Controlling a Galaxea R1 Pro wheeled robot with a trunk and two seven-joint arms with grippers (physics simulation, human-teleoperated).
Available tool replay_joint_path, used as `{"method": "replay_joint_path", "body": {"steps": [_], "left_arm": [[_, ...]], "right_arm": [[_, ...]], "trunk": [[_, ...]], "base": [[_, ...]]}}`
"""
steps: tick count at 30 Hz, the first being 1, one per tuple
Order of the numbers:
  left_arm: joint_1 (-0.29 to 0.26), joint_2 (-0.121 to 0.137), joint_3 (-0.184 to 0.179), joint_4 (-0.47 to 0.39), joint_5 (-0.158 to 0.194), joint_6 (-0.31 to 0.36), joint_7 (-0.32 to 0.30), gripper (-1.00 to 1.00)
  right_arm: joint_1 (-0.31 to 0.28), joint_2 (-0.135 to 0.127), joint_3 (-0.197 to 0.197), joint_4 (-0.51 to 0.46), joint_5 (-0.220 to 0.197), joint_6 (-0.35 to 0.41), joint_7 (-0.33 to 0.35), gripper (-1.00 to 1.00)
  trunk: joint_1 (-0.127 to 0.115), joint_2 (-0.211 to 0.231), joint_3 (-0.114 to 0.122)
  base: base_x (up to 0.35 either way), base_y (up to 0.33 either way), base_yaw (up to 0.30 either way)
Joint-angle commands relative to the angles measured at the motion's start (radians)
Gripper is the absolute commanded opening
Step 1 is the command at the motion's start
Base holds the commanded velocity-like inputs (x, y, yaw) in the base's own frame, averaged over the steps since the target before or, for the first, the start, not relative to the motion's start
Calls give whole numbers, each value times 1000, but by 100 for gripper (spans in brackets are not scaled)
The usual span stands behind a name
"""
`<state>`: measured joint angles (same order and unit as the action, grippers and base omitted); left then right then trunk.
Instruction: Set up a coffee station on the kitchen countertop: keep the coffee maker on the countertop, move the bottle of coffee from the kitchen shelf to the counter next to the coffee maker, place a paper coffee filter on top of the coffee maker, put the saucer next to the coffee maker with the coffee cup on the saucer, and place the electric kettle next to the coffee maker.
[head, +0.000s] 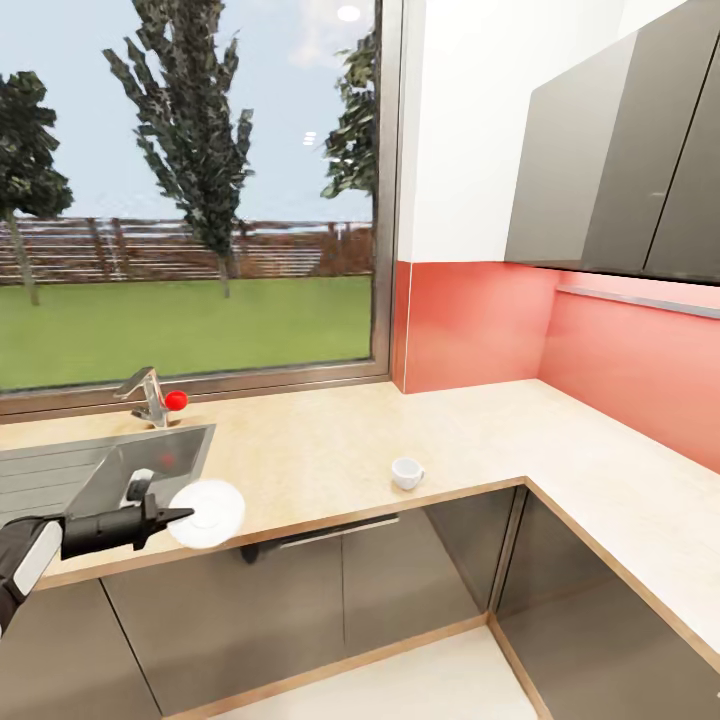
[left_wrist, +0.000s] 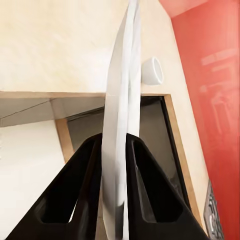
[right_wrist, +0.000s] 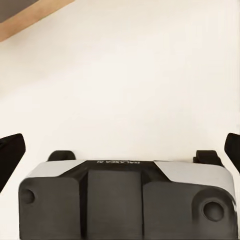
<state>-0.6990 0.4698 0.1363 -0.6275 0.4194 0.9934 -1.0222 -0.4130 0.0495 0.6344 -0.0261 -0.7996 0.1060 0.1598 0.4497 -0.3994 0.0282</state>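
My left gripper (head: 186, 517) is shut on the rim of the saucer (head: 210, 512), a small flat white plate. It holds the saucer over the front edge of the countertop (head: 330, 440), just right of the sink. In the left wrist view the saucer (left_wrist: 120, 90) stands edge-on between the black fingers (left_wrist: 82, 170). The coffee cup (head: 407, 473) stands upright on the countertop, well to the right of the saucer; it also appears as the white cup (left_wrist: 152, 70) beyond the plate. My right gripper (right_wrist: 120, 147) is open over pale floor. The coffee maker, bottle of coffee, paper coffee filter and electric kettle are out of view.
A steel sink (head: 110, 465) with a faucet and red knob (head: 176, 400) sits at the left under a large window. The worktop turns a corner and runs along the red backsplash (head: 640, 360) at right. Dark wall cabinets (head: 620, 150) hang above, dark base cabinets (head: 300, 600) stand below.
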Motion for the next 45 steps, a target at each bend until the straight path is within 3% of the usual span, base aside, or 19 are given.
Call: {"method": "replay_joint_path", "body": {"steps": [1, 9, 15, 20, 23, 24, 28, 34, 45], "left_arm": [[0, 4, 2, 2, -2, 1, -6, -100], [59, -3, -2, -18, 3, -17, -75, -100], [94, -3, -5, -68, 0, -19, -200, -100], [148, -1, -5, -150, -2, -18, -308, -100], [197, 0, -1, -223, -3, -17, -367, -100], [228, 0, -1, -282, -1, -14, -392, -100], [238, 0, -1, -306, 0, -13, -400, -100], [240, 1, 2, -309, -1, -14, -401, -100], [242, 3, 3, -310, 2, -14, -403, -100]], "right_arm": [[0, -1, 8, 0, -11, 3, 1, 100], [2, -25, 6, 0, -14, -3, -3, 100], [2, -30, 7, 0, -13, -6, -3, 100], [2, -38, 7, 0, -12, -7, -3, 100], [2, -42, 7, 0, -11, -8, -3, 100], [2, -45, 7, 0, -11, -8, -3, 100], [2, -52, 7, 1, -10, -7, -3, 100], [17, -88, 8, 2, -10, -6, -3, 100], [34, -98, 8, 2, -10, -6, -5, 100]], "trunk": [[0, -1, 0], [0, -1, -1], [0, -1, -3], [0, -1, -4], [0, -1, -4], [0, -1, -4], [0, -1, -4], [0, -1, -5], [0, -1, -15]], "base": [[0, 0, 0], [0, 0, 73], [0, 0, 255], [0, 0, 129], [0, 0, 20], [0, 0, 3], [0, 0, 1], [0, 0, 36], [-19, 0, 196]]}}
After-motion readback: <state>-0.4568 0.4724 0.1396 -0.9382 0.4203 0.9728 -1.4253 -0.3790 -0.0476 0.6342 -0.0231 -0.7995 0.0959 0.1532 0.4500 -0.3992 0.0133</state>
